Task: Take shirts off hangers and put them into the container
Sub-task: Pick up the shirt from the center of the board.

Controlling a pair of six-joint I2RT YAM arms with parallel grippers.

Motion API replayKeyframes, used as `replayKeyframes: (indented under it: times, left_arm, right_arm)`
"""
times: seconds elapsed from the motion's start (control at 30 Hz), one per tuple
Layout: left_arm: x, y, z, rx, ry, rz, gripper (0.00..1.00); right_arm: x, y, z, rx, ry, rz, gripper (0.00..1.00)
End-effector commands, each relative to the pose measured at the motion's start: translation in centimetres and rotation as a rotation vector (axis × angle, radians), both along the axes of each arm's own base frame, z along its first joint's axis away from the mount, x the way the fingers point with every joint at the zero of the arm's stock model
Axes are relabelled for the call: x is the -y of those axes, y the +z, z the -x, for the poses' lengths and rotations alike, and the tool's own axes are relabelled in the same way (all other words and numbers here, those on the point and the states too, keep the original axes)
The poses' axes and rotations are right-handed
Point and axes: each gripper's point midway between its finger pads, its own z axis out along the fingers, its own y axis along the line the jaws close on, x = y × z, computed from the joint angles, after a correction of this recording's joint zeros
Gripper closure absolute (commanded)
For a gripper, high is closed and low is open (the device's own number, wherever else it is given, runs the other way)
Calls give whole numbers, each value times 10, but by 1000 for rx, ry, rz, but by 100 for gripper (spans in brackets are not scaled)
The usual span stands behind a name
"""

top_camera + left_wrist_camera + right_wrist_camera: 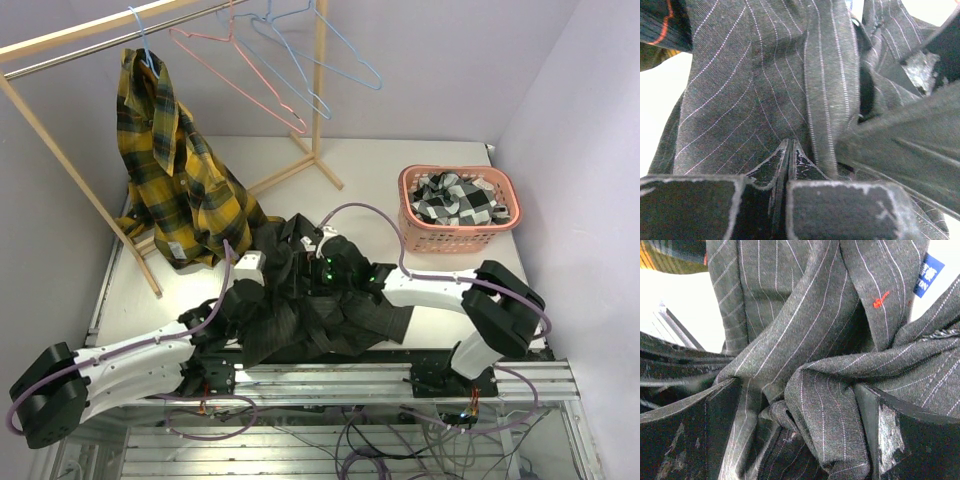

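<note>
Left pincer [789, 147] clenched, apparently nipping pinstriped shirt [765, 75], right pincer [795, 405] released, spread wide around its bunched fabric, shirt heaped on surface [400, 170]

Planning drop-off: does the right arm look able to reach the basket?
Probably yes: the basket sits on its side, only bare tabletop between, though the pinstriped shirt lies in the open right gripper.
</note>
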Motion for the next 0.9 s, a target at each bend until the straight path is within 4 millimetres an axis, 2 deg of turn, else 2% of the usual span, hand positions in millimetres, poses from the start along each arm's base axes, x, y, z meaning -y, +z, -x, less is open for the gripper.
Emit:
replayKeyframes:
  times: [0.0, 0.1, 0.27, 0.47, 0.53, 0.67, 0.7, 0.8, 0.87]
  left_arm:
    - [24, 16, 0, 51, -68, 103, 93]
    - [31, 16, 2, 55, -100, 107, 93]
    - [45, 24, 6, 92, -149, 128, 93]
    - [54, 34, 10, 125, -181, 130, 93]
    - [55, 35, 12, 127, -186, 129, 93]
    - [52, 39, 19, 130, -192, 124, 93]
    - [50, 41, 21, 132, -188, 121, 93]
    - [43, 52, 23, 144, -187, 112, 93]
    - [40, 67, 24, 162, -193, 111, 93]
  right_arm:
    - [-17, 15, -19, 36, -49, -44, 6]
    - [-17, 6, -25, 17, -87, -14, 6]
    - [-9, -26, -31, -64, -160, 97, 7]
    - [-8, -60, -26, -149, -169, 146, 15]
    - [-4, -72, -27, -179, -193, 155, 26]
    - [12, -92, -28, -232, -218, 150, 92]
    - [16, -93, -29, -234, -219, 149, 100]
    - [31, -87, -36, -199, -233, 168, 100]
    - [47, -77, -44, -163, -260, 190, 100]
